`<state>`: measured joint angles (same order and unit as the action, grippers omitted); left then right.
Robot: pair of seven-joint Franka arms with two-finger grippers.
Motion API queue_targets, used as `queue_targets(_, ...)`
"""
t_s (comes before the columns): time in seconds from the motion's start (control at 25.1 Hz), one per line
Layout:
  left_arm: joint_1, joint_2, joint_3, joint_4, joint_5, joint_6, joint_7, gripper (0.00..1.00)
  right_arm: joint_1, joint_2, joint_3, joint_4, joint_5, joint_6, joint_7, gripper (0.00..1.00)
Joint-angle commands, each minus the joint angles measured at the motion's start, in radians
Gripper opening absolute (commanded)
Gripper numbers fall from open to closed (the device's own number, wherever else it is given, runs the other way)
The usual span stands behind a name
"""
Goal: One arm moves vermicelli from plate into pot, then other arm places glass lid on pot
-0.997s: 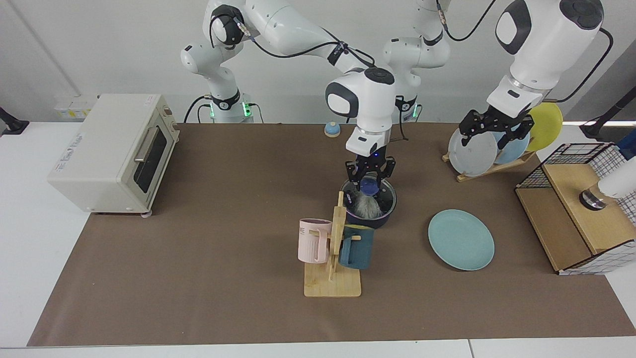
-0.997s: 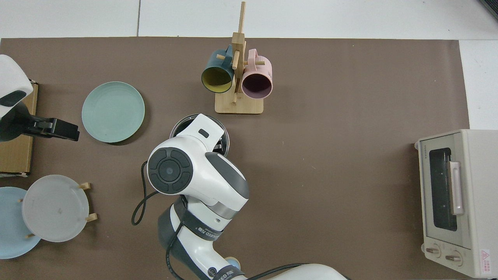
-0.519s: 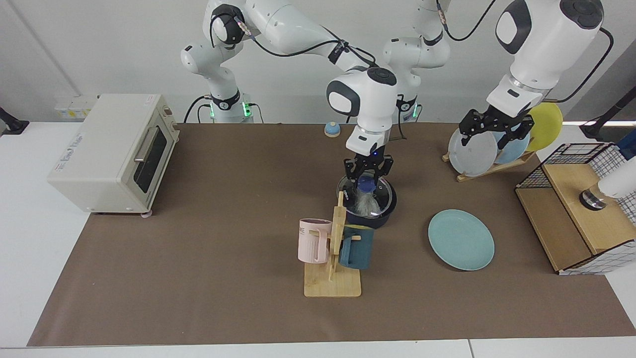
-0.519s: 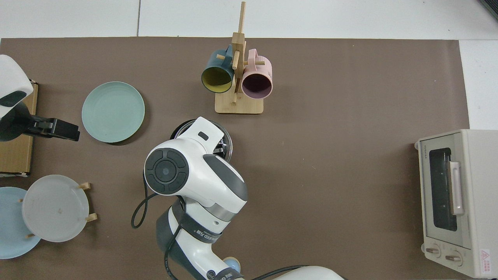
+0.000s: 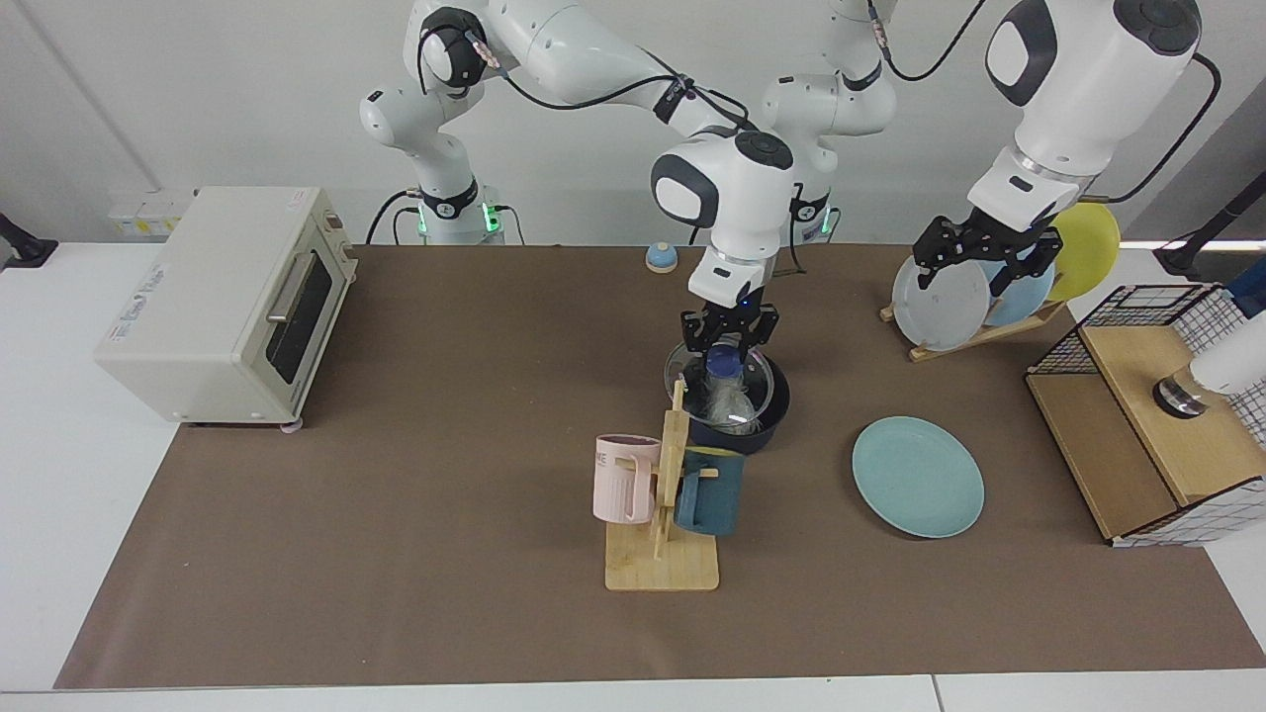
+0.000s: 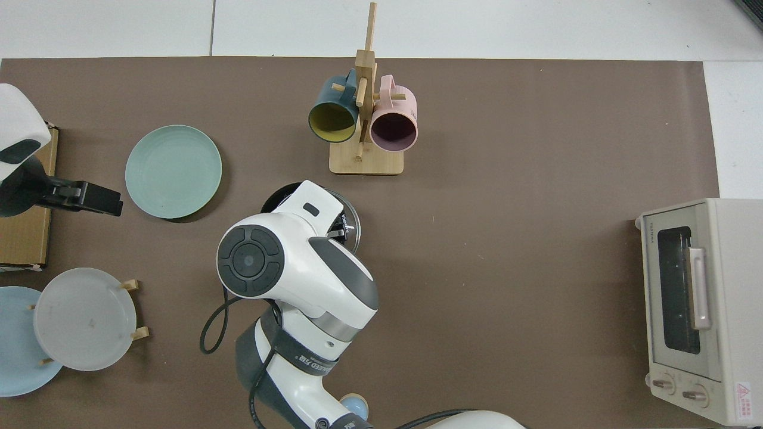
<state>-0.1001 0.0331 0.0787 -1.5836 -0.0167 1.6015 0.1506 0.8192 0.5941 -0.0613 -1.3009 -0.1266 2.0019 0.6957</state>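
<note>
The dark navy pot (image 5: pixel 777 407) stands mid-table behind the mug rack. The whitish vermicelli (image 5: pixel 730 403) lies inside it, seen through the glass lid (image 5: pixel 692 381). My right gripper (image 5: pixel 729 341) is shut on the lid's blue knob (image 5: pixel 725 360) and holds the lid tilted, a little above the pot and offset to its left. From above, the right arm's wrist covers most of the pot (image 6: pixel 279 195), and only the lid's rim (image 6: pixel 354 223) shows. The light teal plate (image 5: pixel 918 477) (image 6: pixel 173 171) lies bare beside the pot. My left gripper (image 5: pixel 979 265) hangs open above the plate rack.
A wooden mug rack (image 5: pixel 661 554) with a pink mug (image 5: pixel 623 480) and a dark teal mug (image 5: pixel 707 494) stands just in front of the pot. There is a toaster oven (image 5: pixel 223 302), a plate rack (image 5: pixel 954 297), a wire basket with a wooden box (image 5: pixel 1152 415), and a small blue object (image 5: pixel 661 257).
The right gripper has shifted slightly left with the lid, which sat level on the pot and now hangs tilted and offset. The left arm has hardly moved.
</note>
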Motion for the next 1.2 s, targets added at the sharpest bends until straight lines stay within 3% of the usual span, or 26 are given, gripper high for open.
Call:
queue_targets(0.0,-0.010,-0.016,0.007,-0.009,-0.011,-0.006,0.012,1.00,0.001,-0.005,0.004,0.023,-0.004,-0.026,-0.025,0.00)
queue_targets(0.36,-0.009,-0.018,0.007,-0.010,-0.012,-0.008,0.015,1.00,0.012,0.061,0.006,0.115,0.007,-0.037,-0.021,0.00)
queue_targets(1.16,-0.009,-0.018,0.009,-0.010,-0.012,-0.009,0.015,1.00,0.014,0.096,0.005,0.121,0.007,-0.020,-0.024,0.00)
